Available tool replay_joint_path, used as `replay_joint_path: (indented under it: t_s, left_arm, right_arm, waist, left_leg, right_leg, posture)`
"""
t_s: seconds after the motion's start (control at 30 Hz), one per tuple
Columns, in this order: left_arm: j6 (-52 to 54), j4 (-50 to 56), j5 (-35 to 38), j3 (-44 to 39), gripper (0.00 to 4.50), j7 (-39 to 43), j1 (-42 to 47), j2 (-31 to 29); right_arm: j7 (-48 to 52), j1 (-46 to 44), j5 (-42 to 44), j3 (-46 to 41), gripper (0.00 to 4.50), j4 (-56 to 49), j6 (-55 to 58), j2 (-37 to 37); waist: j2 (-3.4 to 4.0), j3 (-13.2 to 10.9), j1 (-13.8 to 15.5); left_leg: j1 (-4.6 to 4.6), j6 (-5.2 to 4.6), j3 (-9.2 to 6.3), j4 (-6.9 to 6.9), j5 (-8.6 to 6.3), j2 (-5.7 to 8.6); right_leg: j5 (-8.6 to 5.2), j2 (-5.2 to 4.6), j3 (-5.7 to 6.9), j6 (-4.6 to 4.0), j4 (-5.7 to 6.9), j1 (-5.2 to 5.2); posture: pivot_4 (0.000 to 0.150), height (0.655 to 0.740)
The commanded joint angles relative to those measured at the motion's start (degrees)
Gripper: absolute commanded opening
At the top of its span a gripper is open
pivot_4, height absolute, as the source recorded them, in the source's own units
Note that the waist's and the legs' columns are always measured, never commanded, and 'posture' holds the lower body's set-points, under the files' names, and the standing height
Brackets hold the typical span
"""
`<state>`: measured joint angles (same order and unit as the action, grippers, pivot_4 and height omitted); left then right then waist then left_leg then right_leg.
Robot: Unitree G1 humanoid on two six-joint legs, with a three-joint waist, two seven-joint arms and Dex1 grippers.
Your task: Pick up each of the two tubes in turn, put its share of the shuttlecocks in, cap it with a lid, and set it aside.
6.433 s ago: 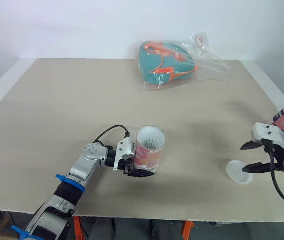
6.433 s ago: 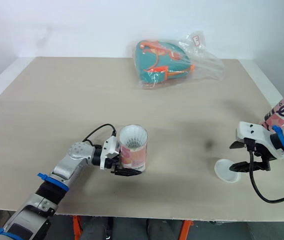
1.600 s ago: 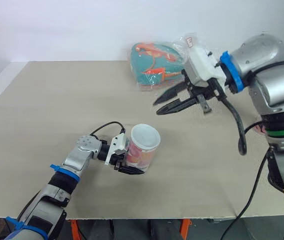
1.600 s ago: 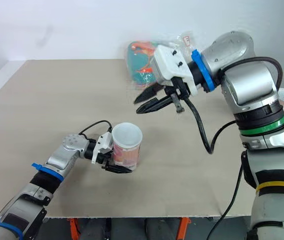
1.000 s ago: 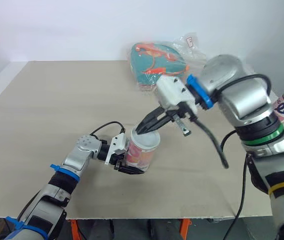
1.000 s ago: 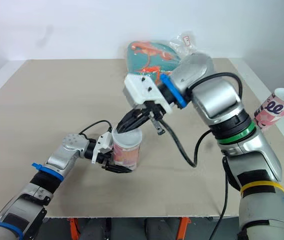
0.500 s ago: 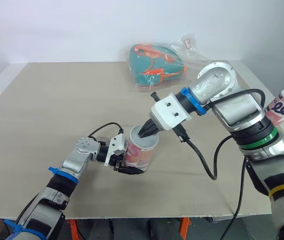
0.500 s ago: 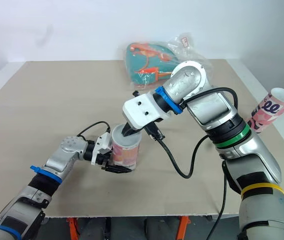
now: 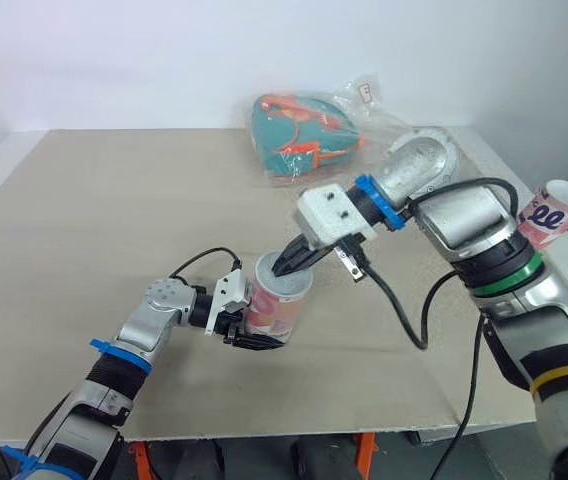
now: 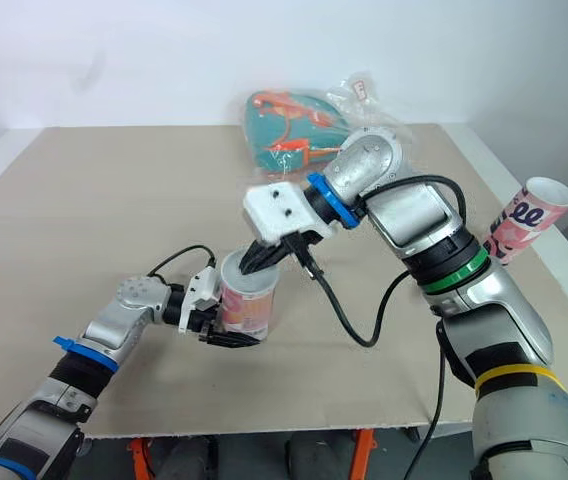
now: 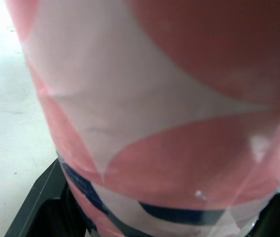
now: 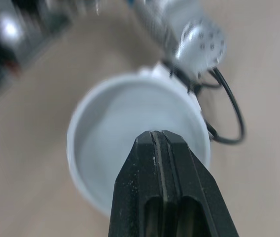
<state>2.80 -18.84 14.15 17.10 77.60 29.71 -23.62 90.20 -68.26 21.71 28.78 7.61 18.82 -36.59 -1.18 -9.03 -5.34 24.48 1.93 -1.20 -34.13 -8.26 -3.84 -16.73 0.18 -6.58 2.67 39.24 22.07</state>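
A pale beige table runs from the near edge to a plain white wall; at 12 o'clock on its far side lies a teal bag with orange trim, inside a clear plastic wrapper.

Toward 6 o'clock from the table's middle stands a tube, pink and white with a dark band, roughly upright; the left gripper comes in from 9 o'clock and grips it low down, one black finger on each side. A white lid sits on the tube's mouth, so its contents are hidden. The right gripper reaches in from 2 o'clock, its two fingers pressed together with nothing between them; their tips are at the middle of the lid, though whether they touch it I cannot tell.

At 3 o'clock, by the table's right edge, a second tube leans tilted with its mouth capped; pink with dark lettering; its inside cannot be made out.
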Motion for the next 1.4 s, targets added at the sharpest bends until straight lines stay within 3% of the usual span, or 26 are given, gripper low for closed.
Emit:
replay_joint_path:
  t_s: [0.03, 0.27, 0.3, 0.43, 0.63, 0.8, 1.0, 1.2, 1.4]
  left_arm:
    - [0.8, -2.1, -2.0, 0.0, 3.07, -0.9, -1.7, -1.3]
    - [0.2, -1.6, -0.4, -0.3, 3.07, -1.0, -1.9, -0.1]
    - [0.4, -1.5, -0.3, -0.2, 3.07, -0.9, -1.9, -0.1]
    - [0.1, -0.8, 1.0, -0.5, 4.46, 0.6, -2.0, 0.0]
    - [-1.2, 0.9, 0.3, -0.2, 4.46, 3.6, -3.3, -3.1]
    - [-0.4, 2.9, 0.9, -1.9, 4.46, 6.2, -5.7, -9.1]
    - [-2.0, 4.7, 0.8, -6.1, 4.46, 6.0, -9.6, -16.8]
    - [2.9, 15.2, 8.5, -15.1, 4.46, 3.0, -16.1, -20.8]
    - [11.6, 32.0, 17.5, -22.5, 4.46, -1.6, -24.5, -22.5]
  right_arm:
    - [2.3, -2.0, 8.0, -6.3, 0.95, -1.1, 5.2, -5.9]
    - [0.5, 7.6, 11.0, -14.6, 4.39, -8.9, 9.9, -14.9]
    - [-0.2, 8.5, 11.4, -15.7, 4.47, -9.6, 10.9, -15.3]
    - [-5.4, 15.1, 12.9, -21.6, 4.5, -14.4, 14.9, -17.3]
    - [-10.6, 24.1, 14.7, -27.2, 4.5, -21.4, 18.6, -18.7]
    - [-13.2, 28.8, 15.0, -29.1, 4.5, -25.1, 19.9, -19.6]
    - [-13.9, 35.1, 9.5, -27.0, 4.5, -26.0, 14.9, -21.0]
    - [-13.5, 42.7, 3.9, -22.6, 4.5, -26.5, 8.8, -20.1]
    - [-17.7, 44.9, 2.5, -19.4, 4.5, -25.6, 7.9, -13.0]
  waist:
    - [0.0, 0.0, 0.3]
    - [0.06, -0.1, 0.8]
    - [0.15, -0.1, 0.8]
    - [0.31, -0.2, 0.9]
    - [0.42, -0.3, 0.9]
    - [0.43, -0.3, 0.9]
    - [0.46, -0.3, 0.9]
    - [0.4, -0.4, 0.9]
    - [0.12, -0.8, 1.1]
  left_leg:
    - [0.2, 0.0, -0.02, -0.01, 0.0, 0.02]
    - [0.48, -0.12, -0.11, -0.02, -0.27, 0.11]
    - [0.49, -0.12, -0.15, -0.03, -0.26, 0.11]
    - [0.51, -0.12, -0.2, -0.15, -0.26, 0.11]
    - [0.56, -0.11, -0.17, -0.19, -0.26, 0.15]
    - [0.56, -0.11, -0.24, -0.12, -0.27, 0.13]
    - [0.55, -0.08, -0.22, -0.11, -0.29, 0.12]
    - [0.54, -0.06, -0.07, -0.11, -0.31, 0.08]
    - [0.69, 0.07, -0.05, -0.18, -0.38, 0.16]
  right_leg:
    - [0.08, 0.0, 0.01, 0.08, 0.0, 0.15]
    - [-0.16, 0.04, 0.01, 0.02, -0.05, 0.32]
    - [-0.22, 0.08, 0.01, 0.12, -0.05, 0.31]
    - [-0.28, 0.09, 0.01, 0.42, -0.05, 0.29]
    - [-0.31, 0.08, -0.06, 0.49, -0.05, 0.31]
    - [-0.38, 0.14, -0.05, 0.45, -0.05, 0.32]
    - [-0.43, 0.1, -0.05, 0.46, -0.05, 0.32]
    - [-0.44, 0.01, -0.04, 0.44, -0.05, 0.37]
    - [-0.52, -0.13, -0.04, 0.57, -0.06, 0.39]
  posture:
    - [0.15, 0.74]
    - [0.15, 0.74]
    - [0.15, 0.74]
    - [0.15, 0.74]
    - [0.15, 0.74]
    - [0.15, 0.74]
    - [0.15, 0.74]
    - [0.15, 0.74]
    - [0.15, 0.74]
